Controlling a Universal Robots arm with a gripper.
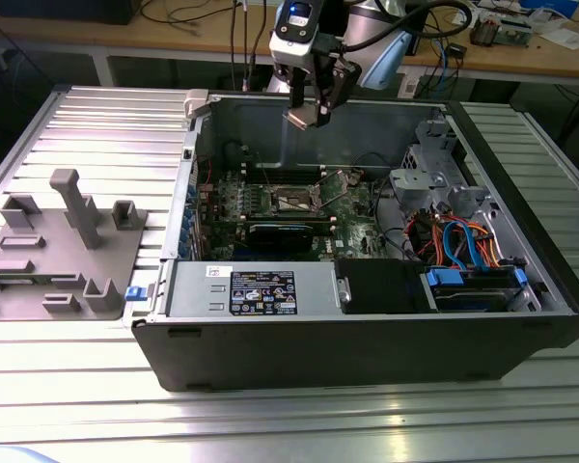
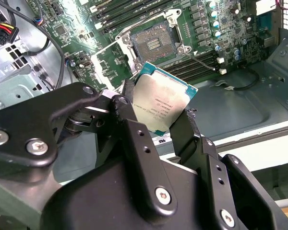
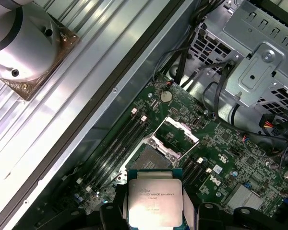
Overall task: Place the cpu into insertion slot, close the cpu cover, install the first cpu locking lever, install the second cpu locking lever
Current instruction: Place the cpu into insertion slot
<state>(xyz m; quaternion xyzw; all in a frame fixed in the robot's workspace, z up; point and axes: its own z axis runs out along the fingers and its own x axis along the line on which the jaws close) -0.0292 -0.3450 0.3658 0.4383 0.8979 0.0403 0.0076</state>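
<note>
The gripper (image 2: pixel 158 109) is closed on the cpu (image 2: pixel 164 100), its black fingers (image 2: pixel 188 132) clamping two opposite edges and leaving the silver top bare; in the exterior view it hangs above the far rim of the open computer case (image 1: pixel 367 338), well over the green board (image 3: pixel 230 158); there the insertion slot (image 3: pixel 145 162) lies uncovered, the cpu cover (image 3: pixel 178 133) tilted up at one edge; memory slots (image 3: pixel 120 143) run alongside; the drive cage (image 3: pixel 259 67) and its cables stand apart.

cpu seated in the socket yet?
No, in the second wrist view the cpu sits clamped in the gripper, clear of the empty insertion slot.
</note>
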